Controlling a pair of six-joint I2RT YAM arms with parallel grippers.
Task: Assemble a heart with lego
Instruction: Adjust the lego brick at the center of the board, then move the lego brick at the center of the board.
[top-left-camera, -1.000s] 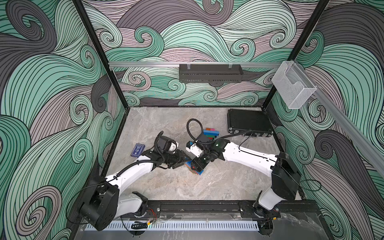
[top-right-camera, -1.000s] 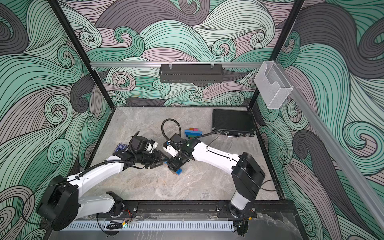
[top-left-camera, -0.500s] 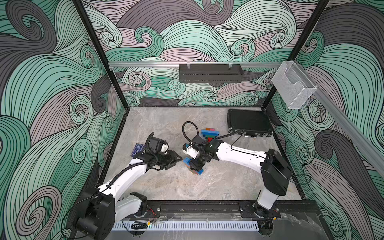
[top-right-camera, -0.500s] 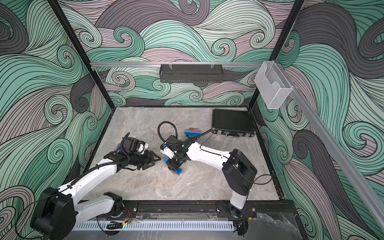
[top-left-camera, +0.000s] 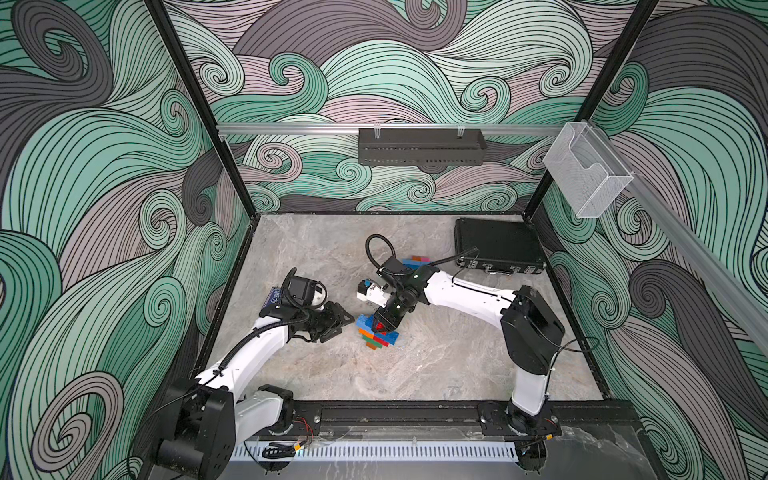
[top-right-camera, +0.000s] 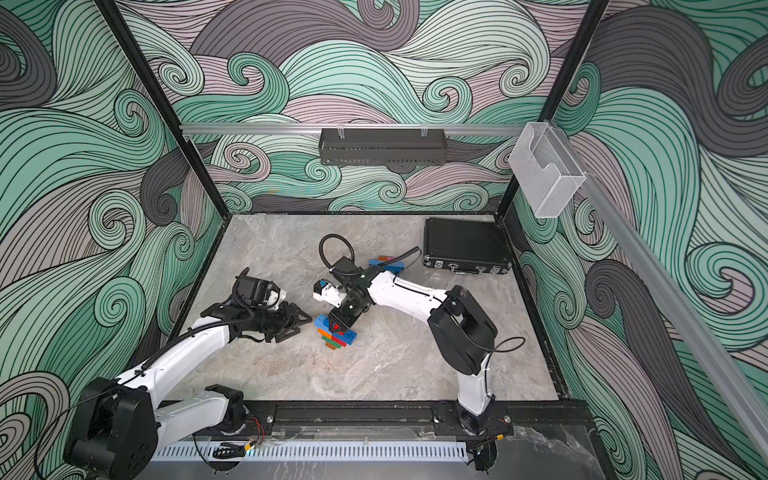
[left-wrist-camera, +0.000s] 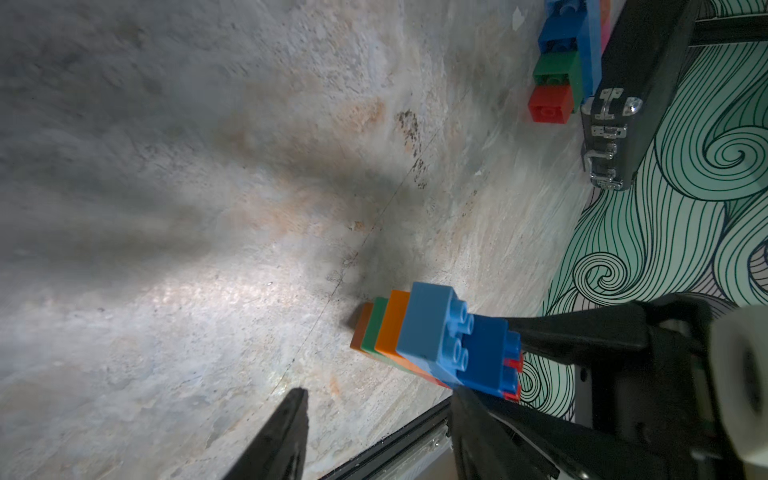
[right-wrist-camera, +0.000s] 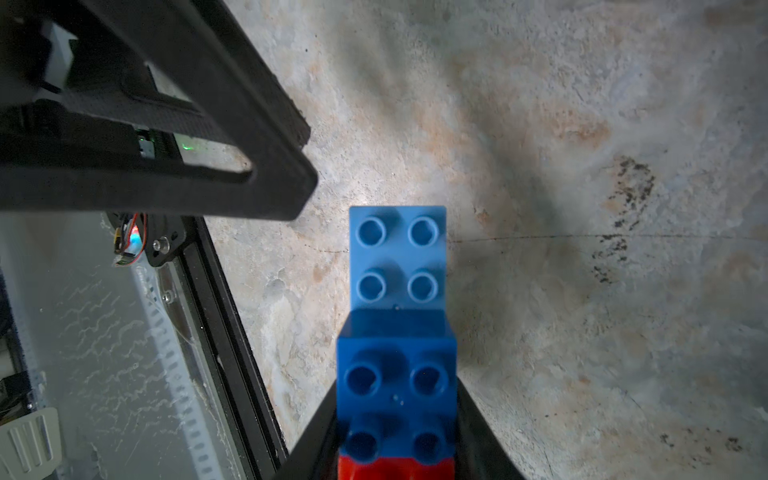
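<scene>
Pinching the dark blue brick (right-wrist-camera: 397, 386) atop the lego stack (top-left-camera: 374, 337), mid-table — right gripper (top-left-camera: 382, 325) closed on its sides; left gripper (top-left-camera: 344, 327) just left, jaws parted, empty — spare bricks (top-left-camera: 415, 262) far right by black case (top-left-camera: 498, 245)

Black case (top-left-camera: 496, 245) sat at two o'clock on the marble table (top-left-camera: 415, 374), blue card box (top-left-camera: 273, 296) at nine. Black rack (top-left-camera: 419, 146) hung at twelve, clear bin (top-left-camera: 586, 178) at one.

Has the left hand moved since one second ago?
Yes. The left hand has drawn back, away from the black case, leaving a gap to the lego stack.
</scene>
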